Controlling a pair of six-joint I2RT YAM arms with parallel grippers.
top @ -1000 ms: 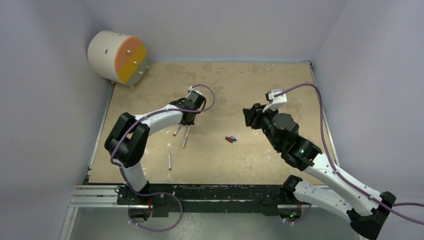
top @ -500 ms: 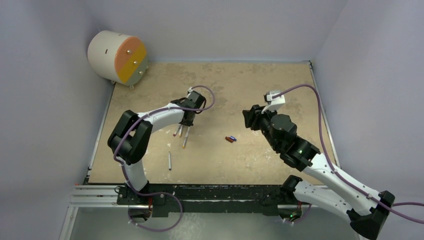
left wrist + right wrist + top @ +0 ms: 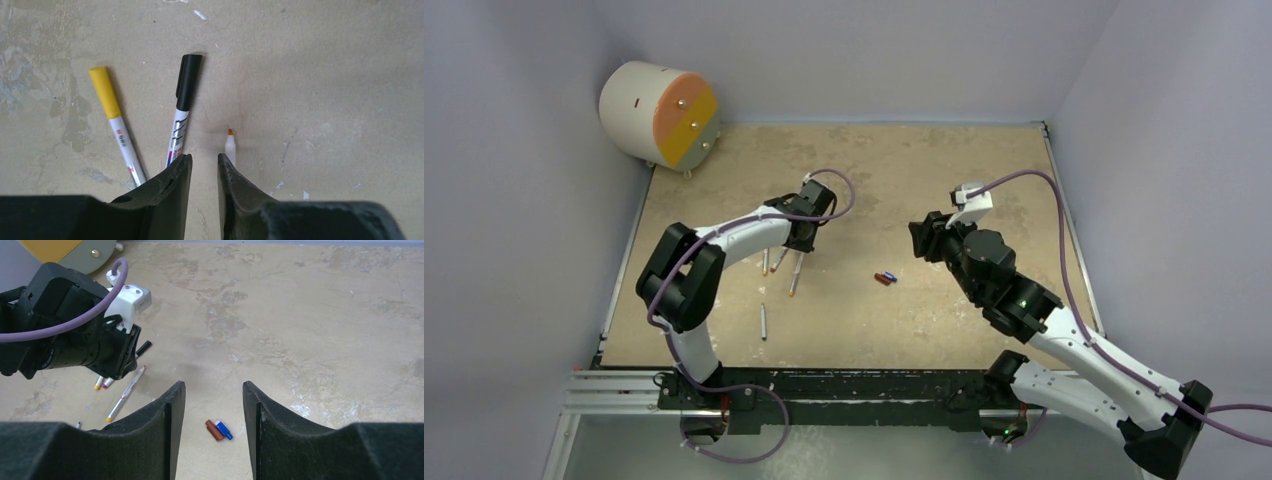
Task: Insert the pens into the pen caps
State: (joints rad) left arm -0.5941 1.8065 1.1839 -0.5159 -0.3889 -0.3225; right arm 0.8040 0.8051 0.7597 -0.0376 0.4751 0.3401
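Overhead, left-wrist and right-wrist views of the two arms over the tan table [image 3: 924, 170].

Left wrist view: the left gripper [image 3: 204, 160] fills the bottom edge, its jaws parted by a narrow gap that shows only bare table; it grasps nothing. Three pens fan upward from it.
- The yellow-capped pen [image 3: 120, 127] lies at the left of the frame, cap end toward the upper left.
- The black-capped pen [image 3: 179, 125] lies at centre, its body running behind the frame-left finger.
- The uncapped pen [image 3: 230, 147] shows its orange tip just above the frame-right finger, with the rest hidden beneath that finger.

Whether either finger touches a pen cannot be told.

Overhead view: this cluster sits left of centre. The fourth pen [image 3: 763, 320] lies alone below it, apart from the others and toward the lower left of the table.

Right wrist view: the right gripper [image 3: 213, 387] has its jaws spread wide and empty. Framed between them, at lower centre, the red-brown cap [image 3: 215, 430] and the blue cap [image 3: 224, 429] lie side by side and touching. In the overhead view they lie just right of the table's centre, between the two grippers and well apart from every pen.

A cream drum [image 3: 659, 113] with an orange face stands at the table's upper-left corner.
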